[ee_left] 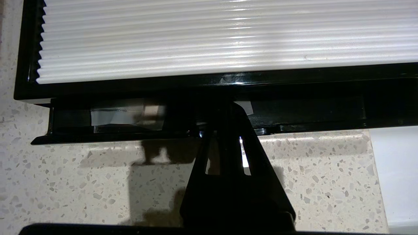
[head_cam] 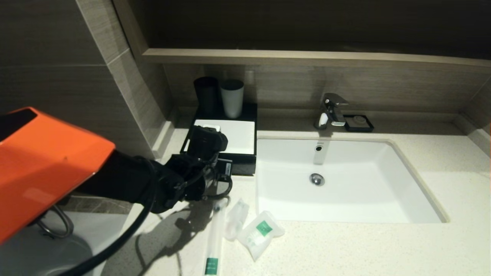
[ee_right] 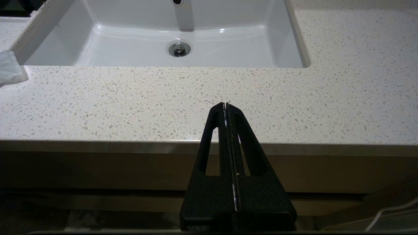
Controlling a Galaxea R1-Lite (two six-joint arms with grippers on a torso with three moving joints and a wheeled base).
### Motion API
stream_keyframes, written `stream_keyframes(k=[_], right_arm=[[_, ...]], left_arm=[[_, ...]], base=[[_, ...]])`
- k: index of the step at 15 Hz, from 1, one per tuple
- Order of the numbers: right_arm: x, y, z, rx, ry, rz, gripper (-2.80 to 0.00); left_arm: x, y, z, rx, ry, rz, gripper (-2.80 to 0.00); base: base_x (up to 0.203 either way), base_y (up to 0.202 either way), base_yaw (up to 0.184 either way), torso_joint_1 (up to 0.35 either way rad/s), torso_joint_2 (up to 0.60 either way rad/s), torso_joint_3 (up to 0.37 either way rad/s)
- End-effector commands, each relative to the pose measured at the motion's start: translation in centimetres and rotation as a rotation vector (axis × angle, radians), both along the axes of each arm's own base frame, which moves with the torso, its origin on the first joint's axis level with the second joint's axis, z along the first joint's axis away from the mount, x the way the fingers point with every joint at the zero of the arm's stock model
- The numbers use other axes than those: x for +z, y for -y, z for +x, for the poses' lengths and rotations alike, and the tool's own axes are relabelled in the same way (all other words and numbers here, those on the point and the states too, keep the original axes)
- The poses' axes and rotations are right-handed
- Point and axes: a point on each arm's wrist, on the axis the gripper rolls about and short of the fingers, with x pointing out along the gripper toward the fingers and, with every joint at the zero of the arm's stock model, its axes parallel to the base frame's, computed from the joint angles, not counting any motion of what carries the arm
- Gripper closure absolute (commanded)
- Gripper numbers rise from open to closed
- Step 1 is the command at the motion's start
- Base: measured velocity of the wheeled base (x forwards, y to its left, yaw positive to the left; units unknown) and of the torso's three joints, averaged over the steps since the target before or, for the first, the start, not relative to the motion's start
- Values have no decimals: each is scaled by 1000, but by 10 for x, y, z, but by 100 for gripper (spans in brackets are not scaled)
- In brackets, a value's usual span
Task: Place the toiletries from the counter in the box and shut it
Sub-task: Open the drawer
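Three clear plastic sachets [head_cam: 245, 230] lie in front of the left tool [ee_left: 225, 130], fingers together at the black drawer [ee_left: 130, 120]; light, slippery, crinkly — pinch their edges.

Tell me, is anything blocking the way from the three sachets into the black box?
Yes: the box's own front drawer is only slightly open, a narrow slot. The left claw sits shut at its front edge. The three clear plastic sachets lie on the cream speckled stone counter, nothing between them and the low black white-topped box.
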Motion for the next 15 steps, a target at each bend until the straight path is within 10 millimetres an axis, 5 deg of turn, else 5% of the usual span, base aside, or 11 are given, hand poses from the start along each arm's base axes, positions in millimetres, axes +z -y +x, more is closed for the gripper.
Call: stream_keyframes(k=[1,15], right_arm=[[0,0,0,1,0,0,0],[0,0,0,1,-1,0,0]], left_arm=[[-1,-1,-2,2,-7,6,0],[-1,-19,-28,2,-40,23,0]], base=[[0,0,0,0,0,0],[0,0,0,0,0,0]])
